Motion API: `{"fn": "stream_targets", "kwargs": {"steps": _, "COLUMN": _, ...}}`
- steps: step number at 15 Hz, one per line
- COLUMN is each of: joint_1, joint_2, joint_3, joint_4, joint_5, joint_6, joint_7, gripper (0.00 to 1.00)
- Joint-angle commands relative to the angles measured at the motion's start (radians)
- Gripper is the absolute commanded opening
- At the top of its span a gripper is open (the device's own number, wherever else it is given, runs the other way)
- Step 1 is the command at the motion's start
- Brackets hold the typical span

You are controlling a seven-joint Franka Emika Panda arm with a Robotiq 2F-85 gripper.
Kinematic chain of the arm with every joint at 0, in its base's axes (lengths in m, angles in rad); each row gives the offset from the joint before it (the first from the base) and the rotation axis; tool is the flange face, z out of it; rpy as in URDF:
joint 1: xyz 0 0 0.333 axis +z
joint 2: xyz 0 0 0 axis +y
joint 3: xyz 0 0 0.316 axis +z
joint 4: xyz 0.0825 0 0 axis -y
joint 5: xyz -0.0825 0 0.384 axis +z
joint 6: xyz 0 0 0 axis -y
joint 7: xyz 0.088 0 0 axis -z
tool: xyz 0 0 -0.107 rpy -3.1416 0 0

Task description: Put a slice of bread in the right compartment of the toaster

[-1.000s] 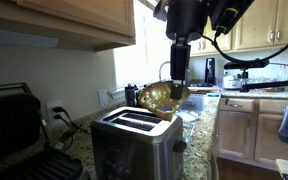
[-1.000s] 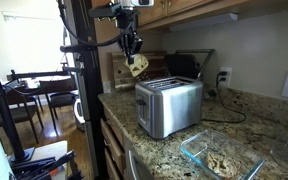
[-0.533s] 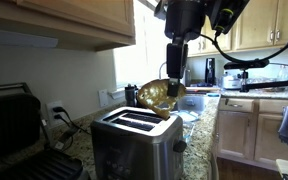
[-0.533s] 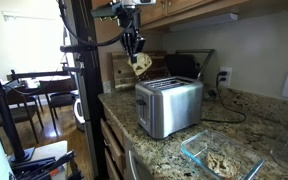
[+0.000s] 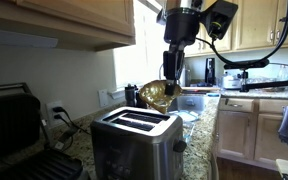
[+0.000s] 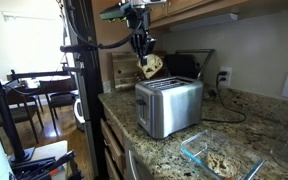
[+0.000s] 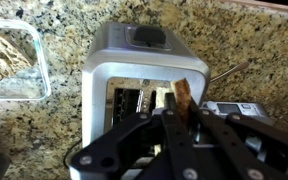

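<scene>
The toaster [image 5: 136, 140] is a brushed steel box with two long slots; it stands on the granite counter and shows in both exterior views [image 6: 168, 104] and from above in the wrist view [image 7: 144, 75]. My gripper [image 5: 170, 82] hangs above it, shut on the slice of bread [image 5: 155, 96], a golden-brown roundish piece. The bread hangs clear above the toaster's top [image 6: 150, 67]. In the wrist view the bread [image 7: 185, 99] shows edge-on between the fingers [image 7: 171, 128], over the slot area.
A black contact grill [image 5: 19, 130] stands beside the toaster. A glass dish [image 6: 220, 158] with food lies on the counter [image 6: 164, 150] near the front. A power cord [image 6: 224, 112] runs behind the toaster. Wall cabinets [image 5: 64, 25] hang overhead.
My gripper has moved sideways with the bread, closer over the toaster's top. The toaster has not moved.
</scene>
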Motion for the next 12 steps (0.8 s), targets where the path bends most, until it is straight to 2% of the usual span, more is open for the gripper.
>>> {"fn": "stream_targets", "kwargs": {"steps": 1, "joint_1": -0.011, "joint_2": 0.028, "joint_3": -0.017, "joint_4": -0.001, "joint_5": -0.029, "joint_6": 0.044, "joint_7": 0.012, "gripper": 0.06}}
{"fn": "stream_targets", "kwargs": {"steps": 12, "joint_1": -0.028, "joint_2": 0.147, "joint_3": -0.048, "joint_4": 0.048, "joint_5": -0.038, "joint_6": 0.116, "joint_7": 0.002, "gripper": 0.06}}
